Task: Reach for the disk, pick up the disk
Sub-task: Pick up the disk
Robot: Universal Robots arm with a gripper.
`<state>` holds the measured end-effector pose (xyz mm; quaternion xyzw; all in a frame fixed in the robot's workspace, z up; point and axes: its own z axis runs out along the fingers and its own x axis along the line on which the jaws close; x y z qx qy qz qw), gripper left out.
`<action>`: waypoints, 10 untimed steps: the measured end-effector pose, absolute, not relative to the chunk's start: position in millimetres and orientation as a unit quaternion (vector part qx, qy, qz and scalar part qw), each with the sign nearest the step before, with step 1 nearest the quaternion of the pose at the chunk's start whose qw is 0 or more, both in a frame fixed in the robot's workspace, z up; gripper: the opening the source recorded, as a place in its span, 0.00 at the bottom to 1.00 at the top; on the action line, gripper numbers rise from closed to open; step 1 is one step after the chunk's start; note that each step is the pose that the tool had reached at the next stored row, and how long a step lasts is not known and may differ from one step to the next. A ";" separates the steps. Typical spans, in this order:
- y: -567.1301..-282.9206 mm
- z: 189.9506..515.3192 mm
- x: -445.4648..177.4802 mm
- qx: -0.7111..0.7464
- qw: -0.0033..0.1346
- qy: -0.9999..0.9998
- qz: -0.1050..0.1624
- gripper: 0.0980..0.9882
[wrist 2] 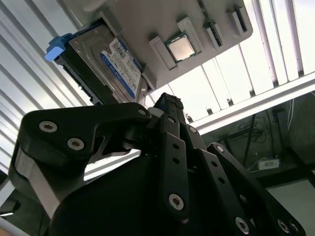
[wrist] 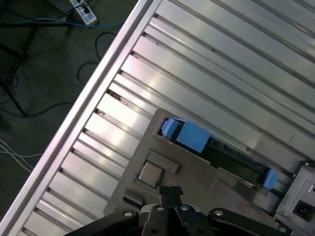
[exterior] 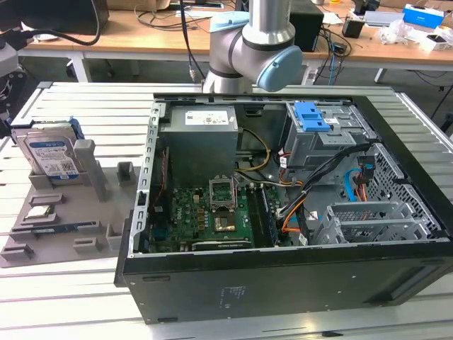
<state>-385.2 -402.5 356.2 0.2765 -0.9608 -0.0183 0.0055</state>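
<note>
The gripper [wrist: 170, 191] hangs over the grey tray [wrist: 197, 174], fingertips pressed together and holding nothing. Near it the disk [wrist 2: 106, 64] stands on edge in a tray slot (blue rails at its ends), a chip [wrist 2: 179, 46] beside it. In the exterior view the tray lies left of the open PC case [exterior: 283, 283], on the slatted table [exterior: 85, 99]
</note>
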 end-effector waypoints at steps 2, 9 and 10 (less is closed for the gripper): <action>-402.5 356.1 -385.2 0.286 0.006 -0.958 -0.018 0.01; -402.5 356.1 -385.2 0.323 0.006 -0.946 -0.018 0.01; -402.5 356.1 -385.1 0.331 0.007 -0.943 -0.018 0.01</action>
